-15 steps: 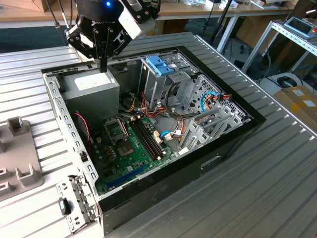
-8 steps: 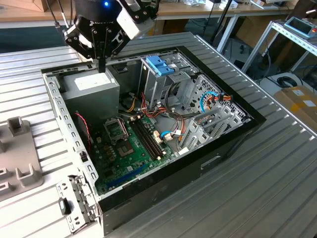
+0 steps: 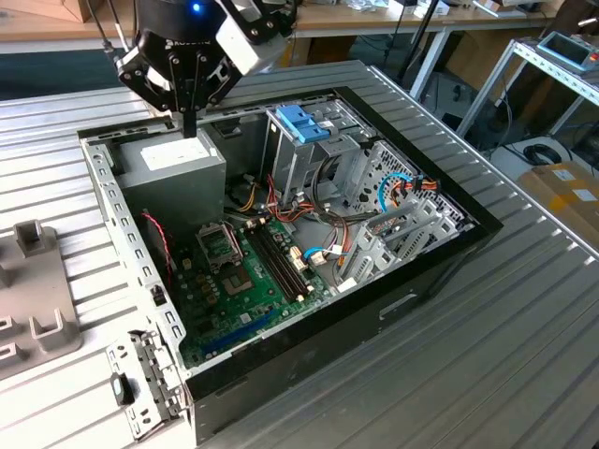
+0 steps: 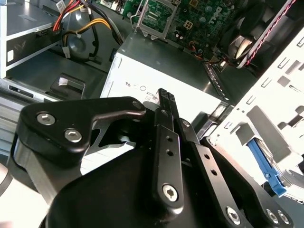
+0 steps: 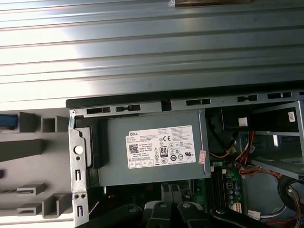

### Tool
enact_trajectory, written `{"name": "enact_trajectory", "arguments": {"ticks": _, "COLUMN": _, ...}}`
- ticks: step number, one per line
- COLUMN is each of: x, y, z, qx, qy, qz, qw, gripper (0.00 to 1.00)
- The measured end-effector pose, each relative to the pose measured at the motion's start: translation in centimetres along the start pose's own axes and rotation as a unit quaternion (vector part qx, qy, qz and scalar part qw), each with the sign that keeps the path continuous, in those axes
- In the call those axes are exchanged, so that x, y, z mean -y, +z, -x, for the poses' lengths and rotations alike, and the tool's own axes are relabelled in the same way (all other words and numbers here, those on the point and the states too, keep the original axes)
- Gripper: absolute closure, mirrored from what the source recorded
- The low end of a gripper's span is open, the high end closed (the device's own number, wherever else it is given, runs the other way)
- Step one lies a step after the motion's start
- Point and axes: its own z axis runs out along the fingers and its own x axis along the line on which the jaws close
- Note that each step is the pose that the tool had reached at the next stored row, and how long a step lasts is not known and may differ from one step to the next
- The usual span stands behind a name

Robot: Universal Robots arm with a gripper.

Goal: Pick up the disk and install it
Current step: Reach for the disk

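- Exterior view: The claw (image 3: 190, 123) hangs over the grey power-supply box (image 3: 173, 170) at a far corner of an open computer case (image 3: 318, 351). The case lies on a ribbed metal surface (image 3: 505, 374). The claw's fingers are pressed together into one narrow tip and hold nothing. A blue latch (image 3: 301, 123) tops the silver drive cage (image 3: 314, 164). A grey holder (image 3: 37, 313) sits on the surface outside the case, at the exterior view's left.
- Second wrist view: The claw (image 4: 166, 99) is drawn narrow, its black fingertips meeting above the power-supply box (image 4: 166, 66). The disk (image 4: 266, 164) shows as a light-blue rail with a sliver of grey metal beside it. It lies outside the perforated chassis wall (image 4: 280, 80), apart from the claw.
- First wrist view: The power-supply box (image 5: 152, 147) faces up with its white label. A blue end of the disk (image 5: 6, 120) rests in the grey holder (image 5: 33, 147), just beside the case and outside it.
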Motion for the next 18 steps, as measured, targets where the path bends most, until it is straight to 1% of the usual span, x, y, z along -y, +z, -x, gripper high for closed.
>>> {"name": "enact_trajectory", "arguments": {"ticks": 18, "x": 0.06, "y": -0.02, "z": -0.75, "qx": 0.0, "qy": 0.0, "qz": 0.0, "qw": 1.0, "gripper": 0.9}}
